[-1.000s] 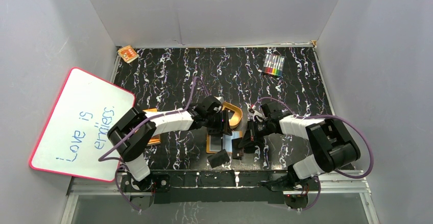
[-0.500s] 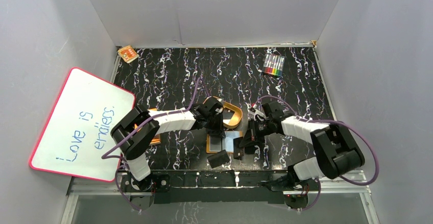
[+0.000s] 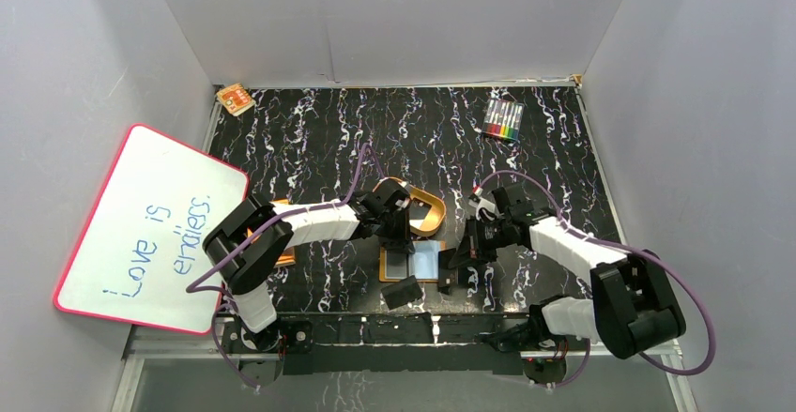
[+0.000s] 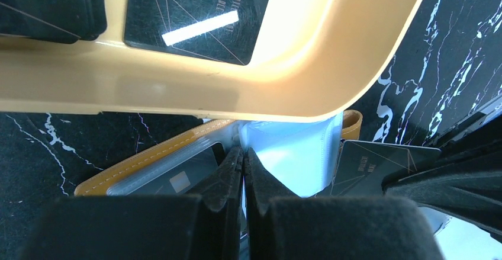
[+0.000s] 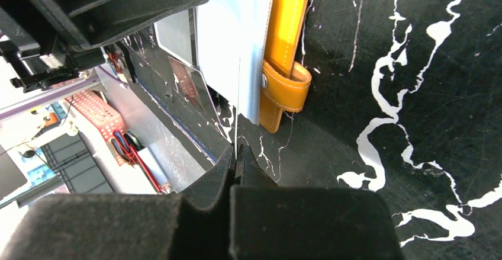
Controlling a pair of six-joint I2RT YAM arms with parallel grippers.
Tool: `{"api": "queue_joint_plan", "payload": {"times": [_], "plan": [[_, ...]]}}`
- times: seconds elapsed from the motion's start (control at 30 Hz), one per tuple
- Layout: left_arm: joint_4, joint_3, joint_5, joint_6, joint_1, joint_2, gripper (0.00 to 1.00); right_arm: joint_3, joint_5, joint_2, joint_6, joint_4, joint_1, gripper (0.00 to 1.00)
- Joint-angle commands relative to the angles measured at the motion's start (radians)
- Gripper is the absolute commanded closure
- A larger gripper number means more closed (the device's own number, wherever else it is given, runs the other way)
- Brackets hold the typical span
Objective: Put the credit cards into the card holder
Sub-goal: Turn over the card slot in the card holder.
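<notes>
Right wrist: right end effector (image 5: 235, 158) clenched on black card; left end effector (image 4: 244, 153) pinches card holder sleeve.

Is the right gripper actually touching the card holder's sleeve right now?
Not touching. In the right wrist view the right gripper is shut on the thin edge of a black card, with no gap.

A white rectangular whiteboard with a pink rim (image 3: 150, 229) by the table's left edge reads "Love is endless." in blue handwriting. The small print on a black card (image 4: 195, 17) is too blurred to read.
</notes>
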Motion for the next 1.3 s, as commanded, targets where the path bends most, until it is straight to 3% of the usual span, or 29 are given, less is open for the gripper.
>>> {"api": "queue_joint_plan", "payload": {"times": [0.0, 0.5, 0.8, 1.27], "plan": [[-0.095, -0.052, -0.069, 0.016, -0.011, 0.030, 1.00, 0.054, -0.029, 0.052, -0.031, 0.003, -0.004, 1.00], [-0.086, -0.050, -0.058, 0.018, -0.011, 0.019, 1.00, 0.073, -0.077, 0.156, -0.050, 0.052, -0.003, 1.00], [-0.087, -0.056, -0.062, 0.017, -0.011, 0.020, 1.00, 0.064, -0.010, 0.120, -0.047, 0.022, -0.003, 1.00], [-0.083, -0.063, -0.067, 0.012, -0.011, 0.010, 1.00, 0.035, -0.026, 0.114, -0.057, 0.016, -0.003, 1.00]]}}
